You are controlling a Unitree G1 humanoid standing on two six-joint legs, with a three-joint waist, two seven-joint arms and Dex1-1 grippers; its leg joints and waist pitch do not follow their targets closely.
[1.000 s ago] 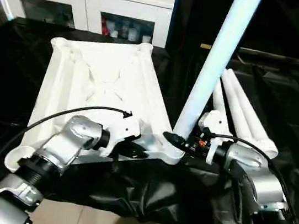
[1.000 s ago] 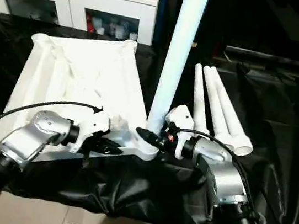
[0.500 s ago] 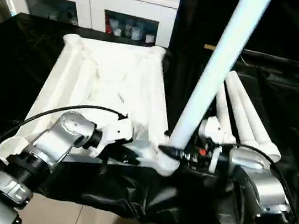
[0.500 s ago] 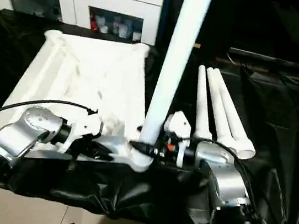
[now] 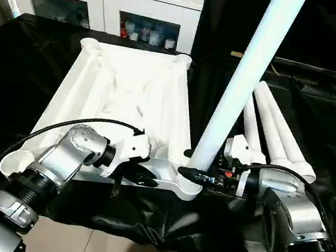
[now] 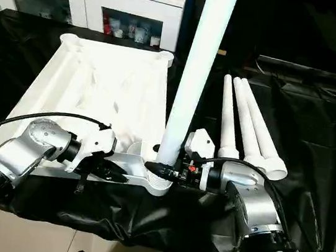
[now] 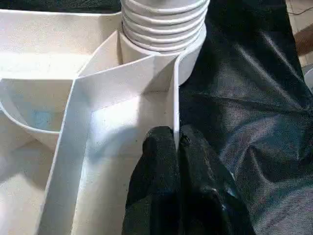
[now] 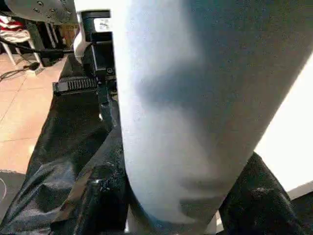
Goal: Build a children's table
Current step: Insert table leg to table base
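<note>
Camera tilts down a bit, so don't read the frame shift as motion of things. Real change: table top (image 5: 127, 101) swings on the bench (image 5: 27, 56) — a second ago its long axis ran skewed, far end toward the robot's left; now it's squarer to the robot, and the near corner socket (image 5: 188, 185) with the upright leg (image 5: 239, 89) sits slightly lower and farther from the three spare legs (image 5: 273, 131). Left claw (image 5: 146, 177) on the near rim and right claw (image 5: 197, 176) at the leg base go along with it.

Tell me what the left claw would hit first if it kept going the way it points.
Likely the ribbed base of the upright leg in the corner socket; the left claw already pinches the tabletop's rim wall.
</note>
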